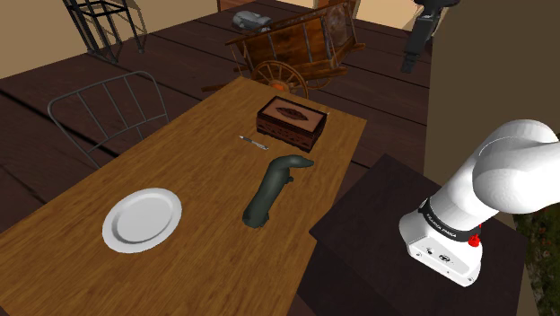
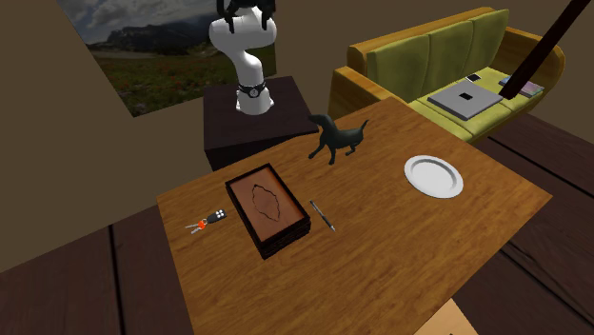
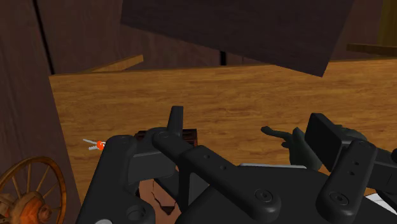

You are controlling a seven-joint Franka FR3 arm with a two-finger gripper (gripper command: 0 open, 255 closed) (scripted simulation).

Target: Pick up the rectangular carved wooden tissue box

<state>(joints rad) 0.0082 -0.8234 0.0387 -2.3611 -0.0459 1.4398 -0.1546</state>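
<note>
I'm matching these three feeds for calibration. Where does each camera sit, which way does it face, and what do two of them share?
Shoulder view: beside and behind the stand, looking down the table toward the tissue box and cart; white arm at lower right.
Second exterior view: across the table, facing the arm and stand; sofa at upper right.
Wrist view: on the hand, looking down at the table; black gripper along the bottom.
Shared: both exterior views show tissue box, plate and dark animal figure.
</note>
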